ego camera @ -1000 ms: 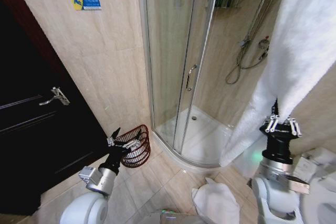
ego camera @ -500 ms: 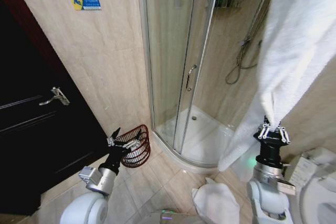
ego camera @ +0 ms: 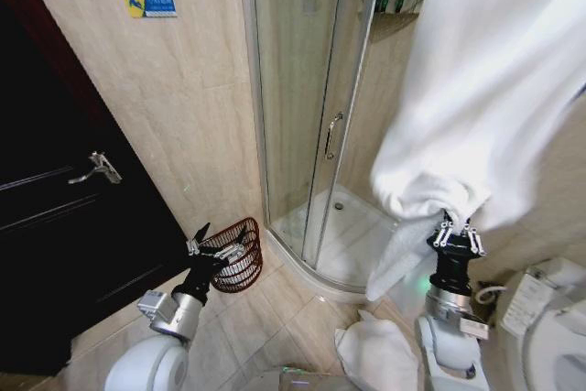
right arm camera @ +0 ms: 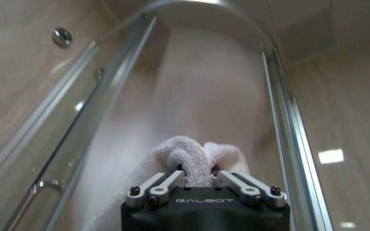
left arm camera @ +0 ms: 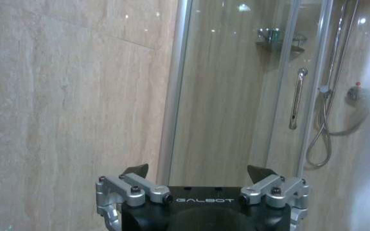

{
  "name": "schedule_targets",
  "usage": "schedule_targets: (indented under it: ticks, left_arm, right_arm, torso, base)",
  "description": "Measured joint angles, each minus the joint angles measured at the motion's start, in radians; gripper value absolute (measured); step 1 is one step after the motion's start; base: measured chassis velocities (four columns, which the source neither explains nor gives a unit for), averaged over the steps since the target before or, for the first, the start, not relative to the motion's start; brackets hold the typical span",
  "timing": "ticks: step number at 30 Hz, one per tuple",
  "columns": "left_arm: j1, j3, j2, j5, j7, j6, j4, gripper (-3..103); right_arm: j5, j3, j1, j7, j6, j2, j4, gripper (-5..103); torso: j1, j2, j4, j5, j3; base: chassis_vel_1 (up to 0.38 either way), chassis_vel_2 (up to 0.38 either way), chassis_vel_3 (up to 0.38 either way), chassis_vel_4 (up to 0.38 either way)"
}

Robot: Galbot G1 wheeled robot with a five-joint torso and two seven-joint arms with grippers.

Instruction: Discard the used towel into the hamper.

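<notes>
Right gripper (ego camera: 455, 229), pointing upward, is clenched on a bunched fold of the white towel (ego camera: 485, 89); in the right wrist view the fingers (right arm camera: 165, 185) pinch a loop of the towel's (right arm camera: 194, 154) pile between them. From the grip the towel rises and spreads wide, hanging in front of the shower enclosure (ego camera: 316, 107) and covering its right side, with a lower tail drooping beside the arm. Left gripper (ego camera: 218, 249), released with fingers spread apart, is held low to the left of the shower enclosure, directly in front of the hamper (ego camera: 240, 254); the left wrist view shows its fingers (left arm camera: 137, 171) parted with nothing between them. The hamper stands on the tiled floor (ego camera: 275, 318), just left of the enclosure's curved base and right of the dark door (ego camera: 55, 208). A second white cloth (ego camera: 375, 350) lies crumpled on the floor below the enclosure's base.
</notes>
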State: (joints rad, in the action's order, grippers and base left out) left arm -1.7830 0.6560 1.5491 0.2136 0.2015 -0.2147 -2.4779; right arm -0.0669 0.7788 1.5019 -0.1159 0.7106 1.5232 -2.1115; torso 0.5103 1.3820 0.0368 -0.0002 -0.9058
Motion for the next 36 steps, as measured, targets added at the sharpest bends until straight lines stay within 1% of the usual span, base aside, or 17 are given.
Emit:
schedule_targets:
  ticks: [2, 4, 5, 8, 9, 10, 12, 13, 14, 15, 16, 17, 20, 25, 27, 32, 36]
  left_arm:
    - [0.000, 0.000, 0.000, 0.000, 0.000, 0.000, 0.000, 100]
    - [0.000, 0.000, 0.000, 0.000, 0.000, 0.000, 0.000, 100]
    - [0.000, 0.000, 0.000, 0.000, 0.000, 0.000, 0.000, 100]
    - [0.000, 0.000, 0.000, 0.000, 0.000, 0.000, 0.000, 100]
    - [0.000, 0.000, 0.000, 0.000, 0.000, 0.000, 0.000, 100]
    - [0.000, 0.000, 0.000, 0.000, 0.000, 0.000, 0.000, 100]
    - [0.000, 0.000, 0.000, 0.000, 0.000, 0.000, 0.000, 100]
    - [0.000, 0.000, 0.000, 0.000, 0.000, 0.000, 0.000, 100]
    - [0.000, 0.000, 0.000, 0.000, 0.000, 0.000, 0.000, 100]
    - [0.000, 0.000, 0.000, 0.000, 0.000, 0.000, 0.000, 100]
    - [0.000, 0.000, 0.000, 0.000, 0.000, 0.000, 0.000, 100]
    - [0.000, 0.000, 0.000, 0.000, 0.000, 0.000, 0.000, 100]
    - [0.000, 0.000, 0.000, 0.000, 0.000, 0.000, 0.000, 100]
    - [0.000, 0.000, 0.000, 0.000, 0.000, 0.000, 0.000, 100]
    - [0.000, 0.000, 0.000, 0.000, 0.000, 0.000, 0.000, 100]
    - [0.000, 0.000, 0.000, 0.000, 0.000, 0.000, 0.000, 100]
    - [0.000, 0.000, 0.000, 0.000, 0.000, 0.000, 0.000, 100]
  right_arm:
    - [-0.006, 0.000, -0.002, -0.001, -0.001, -0.001, -0.002, 11]
    - [-0.046, 0.018, -0.018, -0.017, -0.002, -0.008, -0.003, 11]
    - [-0.046, 0.018, -0.018, -0.017, -0.002, -0.008, -0.003, 11]
    - [-0.068, 0.090, -0.050, -0.048, -0.010, -0.033, -0.028, 11]
    - [-0.068, 0.090, -0.050, -0.048, -0.010, -0.033, -0.028, 11]
    - [-0.067, 0.124, -0.067, -0.055, -0.016, -0.049, -0.042, 11]
    - [-0.053, 0.191, -0.100, -0.056, -0.037, -0.093, -0.071, 11]
    - [-0.027, 0.225, -0.120, -0.054, -0.053, -0.130, -0.095, 11]
    - [-0.027, 0.225, -0.120, -0.054, -0.053, -0.130, -0.095, 11]
    - [0.008, 0.245, -0.135, -0.047, -0.070, -0.169, -0.122, 11]
    - [0.050, 0.251, -0.145, -0.034, -0.082, -0.203, -0.148, 11]
    - [0.050, 0.251, -0.145, -0.034, -0.082, -0.203, -0.148, 11]
    - [0.142, 0.232, -0.160, 0.004, -0.101, -0.264, -0.205, 11]
    - [0.168, 0.196, -0.169, 0.008, -0.123, -0.276, -0.249, 11]
    - [0.186, 0.174, -0.172, 0.007, -0.148, -0.284, -0.275, 11]
    - [0.185, 0.169, -0.184, 0.007, -0.150, -0.301, -0.263, 11]
    - [0.197, 0.168, -0.182, -0.013, -0.172, -0.307, -0.277, 11]
  torso:
    - [0.000, 0.000, 0.0000, 0.0000, 0.000]
    - [0.000, 0.000, 0.0001, 0.0005, 0.000]
    - [0.000, 0.000, 0.0001, 0.0005, 0.000]
    - [0.000, 0.000, -0.0001, 0.0008, 0.000]
    - [0.000, 0.000, -0.0001, 0.0008, 0.000]
    - [0.000, 0.000, 0.0001, -0.0007, 0.000]
    - [0.000, 0.000, 0.0000, 0.0004, 0.000]
    - [0.000, 0.000, 0.0000, 0.0008, 0.000]
    - [0.000, 0.000, 0.0000, 0.0008, 0.000]
    - [0.000, 0.000, 0.0000, -0.0002, 0.000]
    - [0.000, 0.000, 0.0000, -0.0001, 0.000]
    - [0.000, 0.000, 0.0000, -0.0001, 0.000]
    - [0.000, 0.000, 0.0000, 0.0002, 0.000]
    - [0.000, 0.000, 0.0001, 0.0003, 0.000]
    - [0.000, 0.000, 0.0000, 0.0000, 0.000]
    - [0.000, 0.000, 0.0001, 0.0004, 0.000]
    - [0.000, 0.000, 0.0000, 0.0003, 0.000]
  base:
    - [0.000, 0.000, 0.000, 0.000]
    - [0.000, 0.000, 0.000, 0.000]
    - [0.000, 0.000, 0.000, 0.000]
    - [0.000, 0.000, 0.000, 0.000]
    - [0.000, 0.000, 0.000, 0.000]
    - [0.000, 0.000, 0.000, 0.000]
    - [0.000, 0.000, 0.000, 0.000]
    - [0.000, 0.000, 0.000, 0.000]
    - [0.000, 0.000, 0.000, 0.000]
    - [0.000, 0.000, 0.000, 0.000]
    - [0.000, 0.000, 0.000, 0.000]
    - [0.000, 0.000, 0.000, 0.000]
    - [0.000, 0.000, 0.000, 0.000]
    - [0.000, 0.000, 0.000, 0.000]
    - [0.000, 0.000, 0.000, 0.000]
    - [0.000, 0.000, 0.000, 0.000]
    - [0.000, 0.000, 0.000, 0.000]
